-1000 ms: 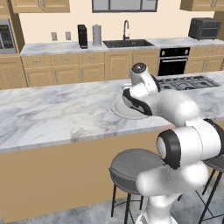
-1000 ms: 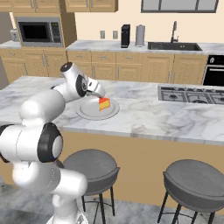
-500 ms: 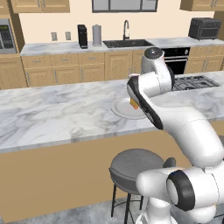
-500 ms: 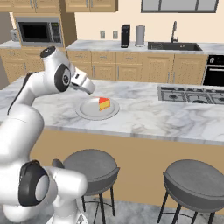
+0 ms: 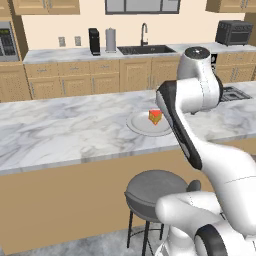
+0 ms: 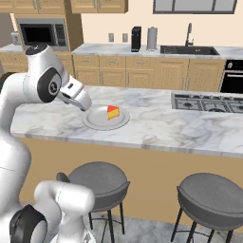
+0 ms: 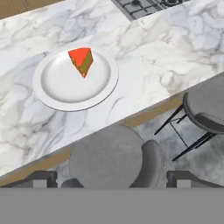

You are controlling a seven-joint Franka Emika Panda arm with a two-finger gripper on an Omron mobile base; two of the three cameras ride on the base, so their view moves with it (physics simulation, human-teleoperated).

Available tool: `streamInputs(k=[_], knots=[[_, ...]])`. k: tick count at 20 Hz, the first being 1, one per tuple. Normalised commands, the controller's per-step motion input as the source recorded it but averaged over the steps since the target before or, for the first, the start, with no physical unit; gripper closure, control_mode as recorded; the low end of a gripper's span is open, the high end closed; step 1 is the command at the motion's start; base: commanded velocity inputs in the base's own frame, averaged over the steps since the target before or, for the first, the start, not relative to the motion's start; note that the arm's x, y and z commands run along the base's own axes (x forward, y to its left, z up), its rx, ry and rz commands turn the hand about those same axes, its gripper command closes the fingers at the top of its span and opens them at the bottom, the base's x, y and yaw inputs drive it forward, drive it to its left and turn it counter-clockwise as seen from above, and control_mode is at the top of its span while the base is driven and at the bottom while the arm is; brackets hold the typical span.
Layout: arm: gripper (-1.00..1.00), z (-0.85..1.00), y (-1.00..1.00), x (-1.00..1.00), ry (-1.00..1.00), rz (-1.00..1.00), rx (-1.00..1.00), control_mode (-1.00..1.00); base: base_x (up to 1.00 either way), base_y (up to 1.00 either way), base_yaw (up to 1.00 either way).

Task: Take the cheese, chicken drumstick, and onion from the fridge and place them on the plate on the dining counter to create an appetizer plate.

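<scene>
The cheese point(image 5: 155, 116) point(image 6: 113, 112) point(image 7: 82, 61), an orange wedge with a red side, lies on the round pale plate point(image 5: 137, 123) point(image 6: 95, 121) point(image 7: 61, 89). The plate rests on the marbled dining counter point(image 5: 60, 135) point(image 6: 156, 124) point(image 7: 153, 48). My gripper point(image 7: 113, 178) is open and holds nothing. It hangs above the counter's near edge, drawn back from the plate and looking down on it. The chicken drumstick, the onion and the fridge are out of view.
Grey round stools point(image 5: 155, 192) point(image 6: 97, 180) point(image 6: 211, 195) point(image 7: 109, 157) stand along the counter's near side. A cooktop point(image 6: 204, 102) point(image 7: 144, 6) is set in the counter to the plate's right. The wall counter with the sink point(image 5: 145, 49) runs behind.
The arm has risen and pulled back from the plate toward the counter's near edge. The cheese stays on the plate, and the jaws stay wide.
</scene>
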Motion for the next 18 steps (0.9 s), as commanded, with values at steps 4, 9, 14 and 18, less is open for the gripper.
streamInputs(k=[4, 9, 14, 18], knots=[[-1.00, -0.25, 0.00, -0.91, 0.02, 0.00, 0.00, -1.00, 0.00, 0.00, 0.00], [-1.00, -0.32, 0.00, -0.13, 0.09, -0.01, -0.06, -1.00, 0.00, 0.00, 0.00], [-1.00, -0.02, 0.00, 0.00, 0.00, 0.00, -0.01, 1.00, -0.42, 0.00, -0.09], [-1.00, 0.00, 0.00, 0.00, 0.00, 0.00, 0.00, 1.00, -0.77, 0.01, -0.68]])
